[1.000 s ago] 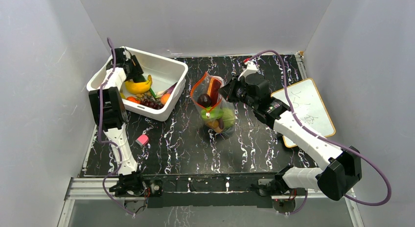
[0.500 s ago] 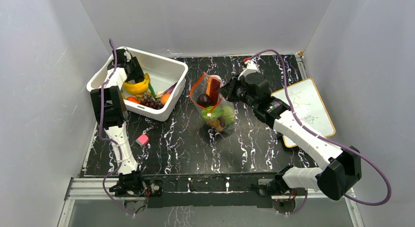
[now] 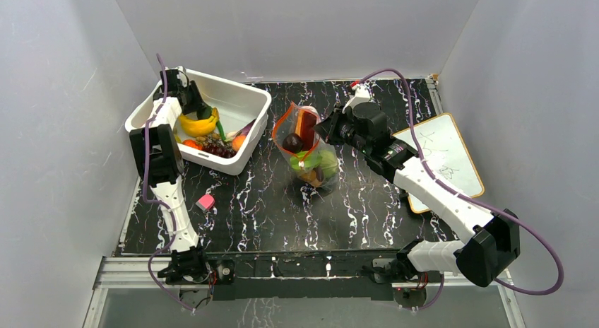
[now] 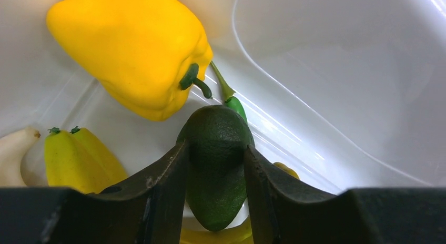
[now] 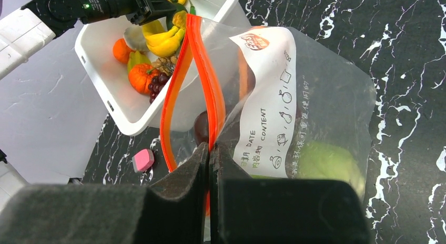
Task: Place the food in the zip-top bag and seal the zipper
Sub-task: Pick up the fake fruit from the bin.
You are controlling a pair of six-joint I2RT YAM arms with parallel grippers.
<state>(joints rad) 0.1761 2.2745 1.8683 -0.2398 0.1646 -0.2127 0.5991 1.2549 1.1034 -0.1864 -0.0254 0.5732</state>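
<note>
Looking at the overhead shot, what's all this sitting on? (dex)

It's a black tabletop [image 3: 268, 208] with white marble veins, boxed in by plain pale walls [image 3: 282, 24] at the back and on both sides. A white bin [image 3: 227, 162] sits at the upper left of the frame. A whiteboard [image 3: 441, 158] with an orange edge lies flat at the right, and there's a small pink block [image 3: 205, 202] on the table just below the bin. (mo)

Ok, and the arms? (dex)

So the left gripper [image 4: 214, 149] is down inside the bin, fingers pressed on both sides of a dark green avocado [image 4: 216, 191]. Its wrist view has a yellow pepper [image 4: 131, 49] at the upper left and a green chili [image 4: 235, 103] just behind the avocado. The right gripper [image 5: 209, 149] is clamped tight on the mouth edge of the zip-top bag [image 5: 315, 112], with the zipper [image 5: 202, 70] running in between its fingers. (mo)

Where's the bag, is it sealed? (dex)

Nope. It's standing upright at the centre of the overhead frame, just right of the bin, and the two orange strips are bowed apart. There's food [image 3: 314, 164] in it already: a pale green cabbage [image 5: 328, 162] low down, a dark round piece [image 3: 294, 143] and a red one [image 3: 309, 123] near the top. The bin holds a banana [image 3: 198, 123], grapes [image 3: 220, 150] and some orange bits. (mo)
</note>
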